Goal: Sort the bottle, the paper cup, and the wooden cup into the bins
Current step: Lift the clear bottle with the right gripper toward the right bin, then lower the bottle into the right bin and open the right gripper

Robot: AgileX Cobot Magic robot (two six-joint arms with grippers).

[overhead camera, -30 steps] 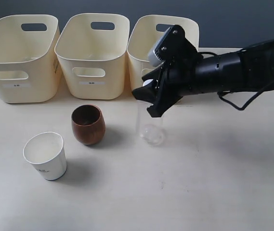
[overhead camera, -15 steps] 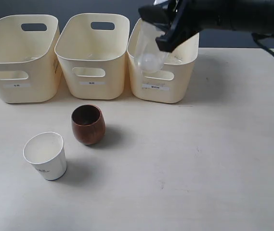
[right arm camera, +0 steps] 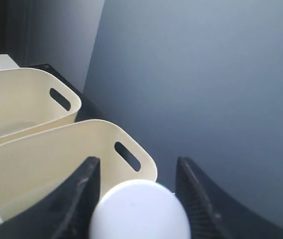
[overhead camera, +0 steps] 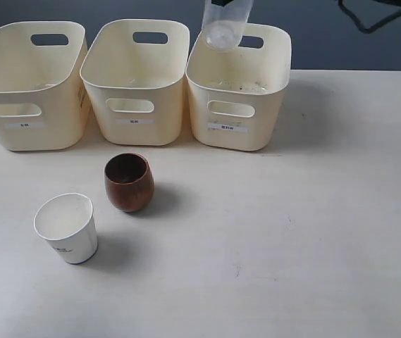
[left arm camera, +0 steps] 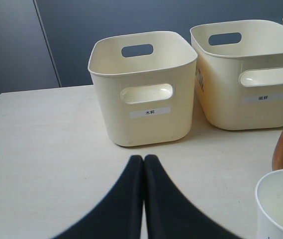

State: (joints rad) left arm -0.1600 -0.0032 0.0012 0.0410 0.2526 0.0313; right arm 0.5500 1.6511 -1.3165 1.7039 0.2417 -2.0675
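Right end effector (right arm camera: 136,172) half-spread, clamped on the bottle (overhead camera: 227,24) at its cap. Right bin (overhead camera: 256,105) at 1 o'clock; bottle hanging below the jaws, long axis near upright, likely over that bin. Wooden cup (overhead camera: 128,183), paper cup (overhead camera: 66,227) at 8 o'clock, nearer the shut, empty left end effector (left arm camera: 143,167).

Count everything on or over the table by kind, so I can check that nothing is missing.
Bins: 3 (left bin, middle bin, right bin)
Cups: 2 (paper cup, wooden cup)
Bottles: 1 (bottle)
Total: 6
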